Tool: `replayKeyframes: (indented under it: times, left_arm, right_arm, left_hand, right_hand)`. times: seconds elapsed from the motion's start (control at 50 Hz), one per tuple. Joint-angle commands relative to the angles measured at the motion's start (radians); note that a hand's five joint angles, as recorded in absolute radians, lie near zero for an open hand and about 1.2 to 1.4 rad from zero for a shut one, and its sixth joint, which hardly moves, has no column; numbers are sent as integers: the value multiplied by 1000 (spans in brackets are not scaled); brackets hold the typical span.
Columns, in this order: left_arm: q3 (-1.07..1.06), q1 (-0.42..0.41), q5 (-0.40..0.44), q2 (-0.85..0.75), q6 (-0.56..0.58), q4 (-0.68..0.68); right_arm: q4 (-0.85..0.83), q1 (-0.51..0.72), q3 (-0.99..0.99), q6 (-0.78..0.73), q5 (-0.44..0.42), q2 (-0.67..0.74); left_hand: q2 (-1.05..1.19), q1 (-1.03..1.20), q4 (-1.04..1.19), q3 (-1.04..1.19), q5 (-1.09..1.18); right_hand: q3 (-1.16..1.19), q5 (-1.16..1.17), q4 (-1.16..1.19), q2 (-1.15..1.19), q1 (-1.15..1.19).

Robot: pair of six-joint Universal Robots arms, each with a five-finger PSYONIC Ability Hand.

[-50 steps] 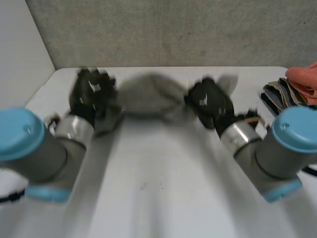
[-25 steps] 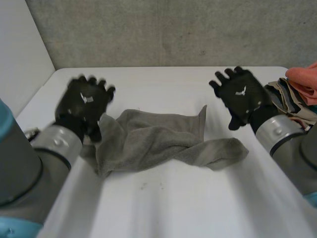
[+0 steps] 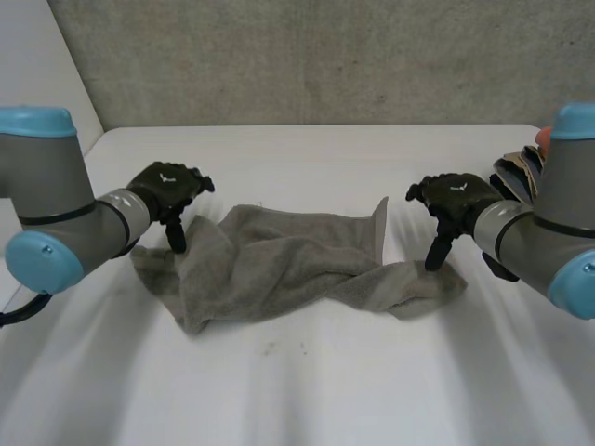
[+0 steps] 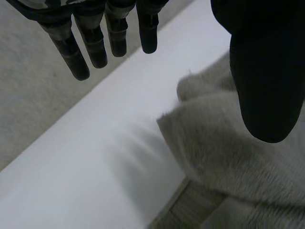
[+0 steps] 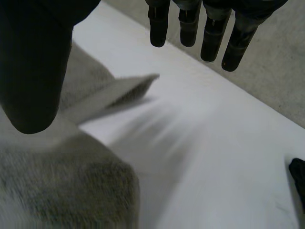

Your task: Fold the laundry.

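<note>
A grey towel (image 3: 288, 265) lies crumpled and twisted on the white table (image 3: 307, 381), one corner sticking up near its far right side. My left hand (image 3: 167, 190) hovers over the towel's left end, fingers straight and thumb apart, holding nothing. The left wrist view has its fingers (image 4: 90, 43) over bare table and its thumb (image 4: 267, 71) above the towel (image 4: 238, 162). My right hand (image 3: 456, 204) hangs open above the towel's right end. In the right wrist view its thumb (image 5: 33, 62) is over the towel (image 5: 62, 186), its fingers (image 5: 209, 28) over the table.
A pile of folded clothes, striped dark pieces (image 3: 521, 172) with an orange one (image 3: 542, 139) on top, sits at the table's far right edge behind my right arm. A grey wall runs behind the table. Bare table lies in front of the towel.
Both hands held the towel lifted and stretched between them, then let go. The towel dropped onto the table in a heap. Both hands have since lowered over its two ends.
</note>
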Motion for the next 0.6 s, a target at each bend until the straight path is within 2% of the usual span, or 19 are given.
replayKeyframes:
  times: [0.02,0.06,0.24,0.34,0.36,0.42,0.6]
  left_arm:
    - [14,-3,10,-71,148,7]
    - [20,-2,10,-92,152,9]
    - [29,-2,12,-137,157,9]
    - [29,-2,9,-129,158,10]
    - [29,-3,7,-125,158,10]
    - [29,-6,5,-119,158,10]
    - [-1,-19,-2,-7,157,12]
  right_arm:
    - [-8,5,17,-110,46,36]
    - [-8,5,24,-113,49,37]
    - [-8,-5,44,-118,48,33]
    - [-8,-13,45,-118,48,27]
    - [-7,-18,45,-118,45,25]
    - [-7,-36,45,-112,37,19]
    - [1,-64,37,-110,40,-4]
  left_hand:
    - [106,96,107,101,110]
    - [220,210,221,215,224]
    - [476,466,477,471,480]
    - [840,829,841,835,844]
    - [977,966,978,972,981]
    - [1154,1143,1155,1149,1158]
    - [1154,1144,1155,1149,1158]
  right_hand:
    - [2,-22,-17,-5,16]
    - [2,-22,-17,-5,16]
    - [2,-22,-17,-5,16]
    - [-4,-27,-23,-11,10]
    - [-7,-30,-26,-14,7]
    - [-13,-36,-32,-20,1]
    - [-24,-48,-44,-32,-10]
